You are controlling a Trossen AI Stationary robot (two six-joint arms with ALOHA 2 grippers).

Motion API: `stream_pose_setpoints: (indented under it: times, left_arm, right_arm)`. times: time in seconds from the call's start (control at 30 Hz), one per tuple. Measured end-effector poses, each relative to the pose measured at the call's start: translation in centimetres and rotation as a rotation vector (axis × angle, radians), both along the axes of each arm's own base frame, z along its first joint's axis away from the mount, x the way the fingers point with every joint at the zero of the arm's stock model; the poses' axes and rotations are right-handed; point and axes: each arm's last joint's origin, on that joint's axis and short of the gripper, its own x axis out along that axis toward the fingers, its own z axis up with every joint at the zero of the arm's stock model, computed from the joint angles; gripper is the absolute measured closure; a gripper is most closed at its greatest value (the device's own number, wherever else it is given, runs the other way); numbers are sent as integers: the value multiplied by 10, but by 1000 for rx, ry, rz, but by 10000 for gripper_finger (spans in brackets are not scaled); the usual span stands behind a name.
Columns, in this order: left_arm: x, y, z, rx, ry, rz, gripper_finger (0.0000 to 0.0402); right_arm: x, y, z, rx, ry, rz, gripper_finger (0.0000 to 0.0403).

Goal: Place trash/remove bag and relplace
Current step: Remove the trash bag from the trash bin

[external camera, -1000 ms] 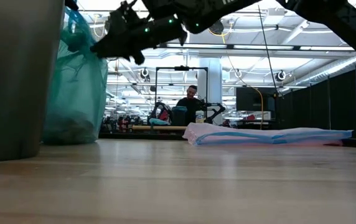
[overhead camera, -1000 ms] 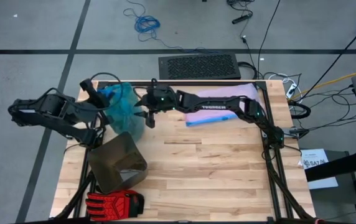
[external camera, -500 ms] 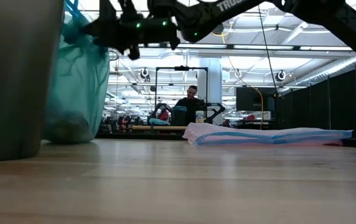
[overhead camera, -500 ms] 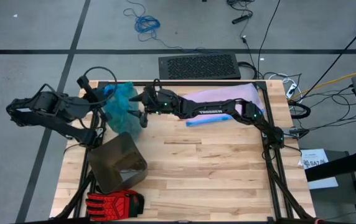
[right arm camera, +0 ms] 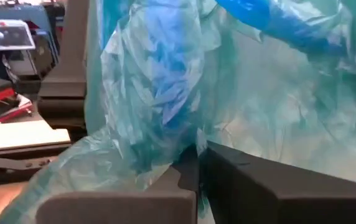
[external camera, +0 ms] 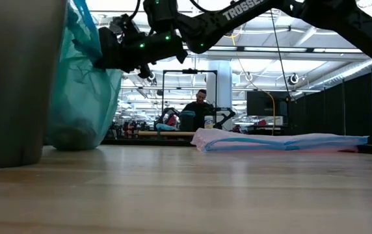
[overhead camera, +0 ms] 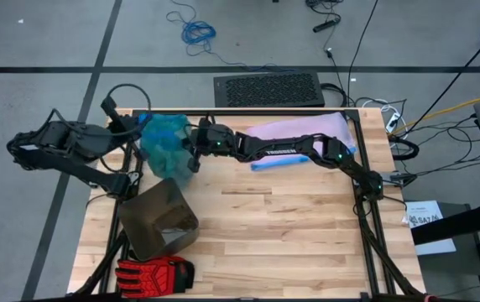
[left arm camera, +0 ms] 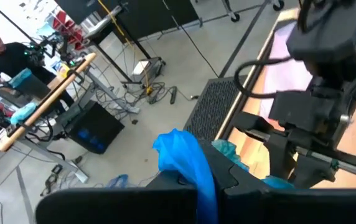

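The teal-green bag [overhead camera: 166,143] stands at the table's far left, its bottom [external camera: 75,138] on the wood and its top drawn up. My left gripper [overhead camera: 136,124] is shut on the blue drawstring at the bag's top. My right gripper [overhead camera: 191,153] reaches in from the right and is shut on the bag's side [external camera: 111,62]. The grey bin [overhead camera: 160,220] sits near the bag, toward the near edge. The trash is hidden. My left gripper pinches the blue drawstring loop [left arm camera: 189,163] at the bag's top between its two fingers, coming from the table's left. The bag hangs below the loop with its bottom on the table. My right gripper pinches a bunch of the thin teal plastic [right arm camera: 181,140] of the bag's upper right side between its two fingers [right arm camera: 259,180], coming about level from the table's right. One layer or several, I cannot tell.
A pale lilac bag with a blue rim [overhead camera: 303,134] lies flat at the far right under my right arm. A red-and-black glove [overhead camera: 152,273] lies at the near left corner. Bare wood spreads across the middle and the near right [overhead camera: 290,235].
My right gripper has stayed at the bag's side and has shut on the teal plastic. My left gripper has drawn the bag's top a little upward, and the bag's bottom has stayed on the table.
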Motion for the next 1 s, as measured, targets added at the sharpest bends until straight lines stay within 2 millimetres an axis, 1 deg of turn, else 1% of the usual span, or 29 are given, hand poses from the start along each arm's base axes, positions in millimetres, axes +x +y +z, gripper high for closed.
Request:
stream_pose_setpoints:
  times: [0.1,0.2,0.37,0.43,0.53,0.63,0.8,0.93,1.0]
  left_arm:
    - [-4,1,7,5,-24,8,402]
    - [-12,3,12,12,-57,31,402]
    - [-24,5,14,0,-101,38,402]
    - [-26,5,14,-42,-131,20,401]
    - [-25,2,12,-130,-130,-61,396]
    - [-19,0,9,-172,-103,-111,368]
    - [-13,-1,5,-209,-84,-99,294]
    - [-9,-2,0,-224,-80,-58,237]
    - [-6,-2,-6,-240,-75,-40,215]
  right_arm:
    - [-2,-4,1,-2,33,-42,402]
    - [-4,-6,-1,-39,60,-105,402]
    - [-4,-6,3,-46,51,-102,403]
    - [-4,-5,2,-49,53,-99,403]
    - [-4,-4,3,-50,43,-97,403]
    - [-4,-4,4,-59,43,-95,403]
    - [-4,-2,8,-61,36,-92,403]
    - [-7,4,22,-93,18,-79,403]
    - [-10,8,32,-109,1,-69,403]
